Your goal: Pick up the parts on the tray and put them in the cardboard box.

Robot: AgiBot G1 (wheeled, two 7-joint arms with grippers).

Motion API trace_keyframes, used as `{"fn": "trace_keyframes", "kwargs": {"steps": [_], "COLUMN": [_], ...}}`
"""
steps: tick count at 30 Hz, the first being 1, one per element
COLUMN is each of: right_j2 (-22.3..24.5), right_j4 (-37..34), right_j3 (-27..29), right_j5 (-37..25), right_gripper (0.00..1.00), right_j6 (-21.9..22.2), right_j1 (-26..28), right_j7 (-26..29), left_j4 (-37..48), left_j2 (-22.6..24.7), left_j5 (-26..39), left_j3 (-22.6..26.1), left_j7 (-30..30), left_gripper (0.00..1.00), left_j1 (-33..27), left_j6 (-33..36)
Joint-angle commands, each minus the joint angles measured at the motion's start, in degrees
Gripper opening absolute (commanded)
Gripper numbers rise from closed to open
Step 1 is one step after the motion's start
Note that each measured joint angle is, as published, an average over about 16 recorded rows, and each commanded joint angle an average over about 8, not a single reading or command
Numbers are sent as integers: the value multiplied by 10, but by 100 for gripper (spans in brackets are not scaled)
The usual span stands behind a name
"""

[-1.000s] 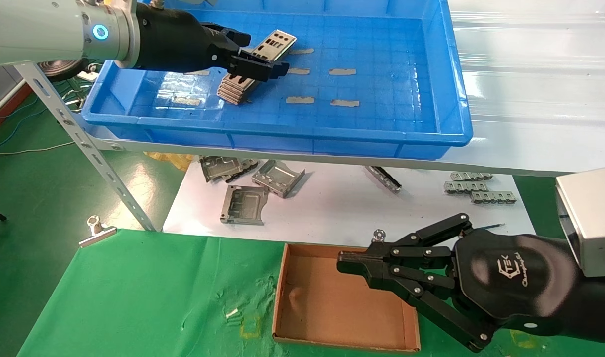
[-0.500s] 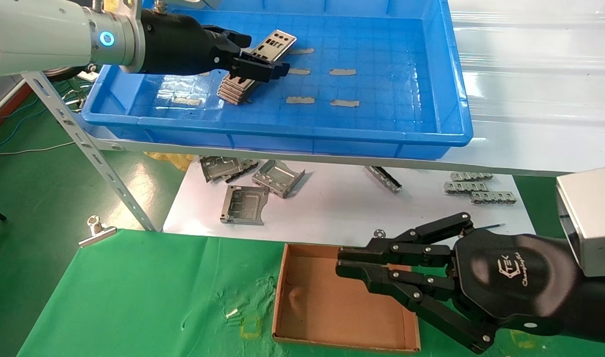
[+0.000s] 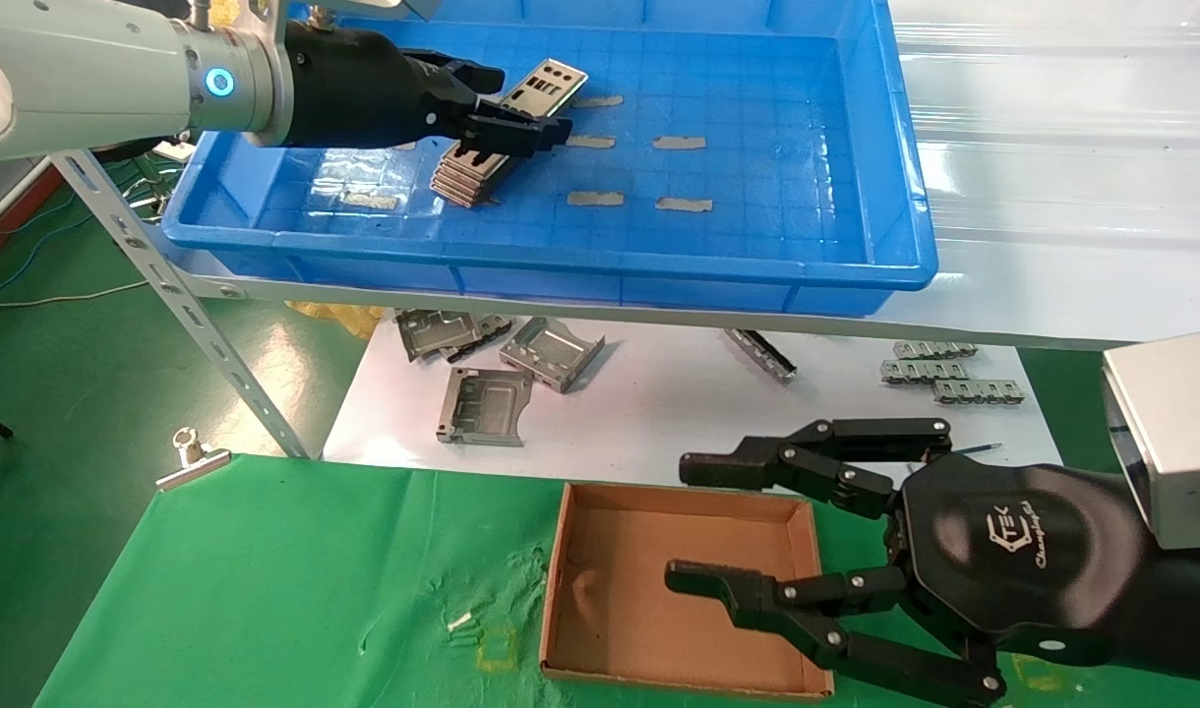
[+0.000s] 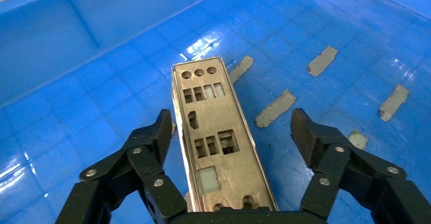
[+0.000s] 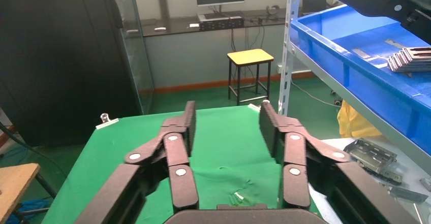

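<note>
In the head view, the left gripper [image 3: 514, 130] reaches in from nine o'clock over the left part of the blue tray [image 3: 895, 177]. A stack of metal plates [image 3: 544, 86] lies between its fingers, its long axis running from about seven o'clock up to one o'clock, the free end with three round holes pointing toward one o'clock and the far wall of the tray. In the left wrist view the stack [image 4: 216, 137] runs straight out along the middle of the gripper [image 4: 231, 132], its near end hidden by the gripper's body; the two fingers stand spread on either side of it with blue floor showing in the gaps, so the pads do not press on its long edges. Just below the fingers, toward seven o'clock, the near end of the stack rests on the tray floor on the same slant, with grey tape strips [image 3: 594, 198] toward three o'clock of it. Toward five o'clock, at the front of the green cloth [image 3: 266, 580], sits the cardboard box [image 3: 600, 600]. The right gripper [image 3: 703, 521] comes in from three o'clock with its fingers partly open and holding nothing, one finger over the box's far wall, the other over its floor.
</note>
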Motion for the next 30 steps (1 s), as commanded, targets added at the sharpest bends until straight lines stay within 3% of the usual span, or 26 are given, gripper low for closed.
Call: {"fn": "trace_keyframes", "kwargs": {"steps": [1, 30], "right_j2": [0, 0], "right_j4": [0, 0], "right_j3": [0, 0], "right_j5": [0, 0], "right_gripper": [100, 100], "right_j6": [0, 0], "right_j1": [0, 0], "right_j7": [0, 0], "left_j4": [0, -5], "left_j2": [0, -13], "left_j5": [-1, -33], "left_j3": [0, -15], "left_j7": [3, 21], "left_gripper": [0, 0], "left_j1": [1, -17], "left_j6": [-2, -10]}}
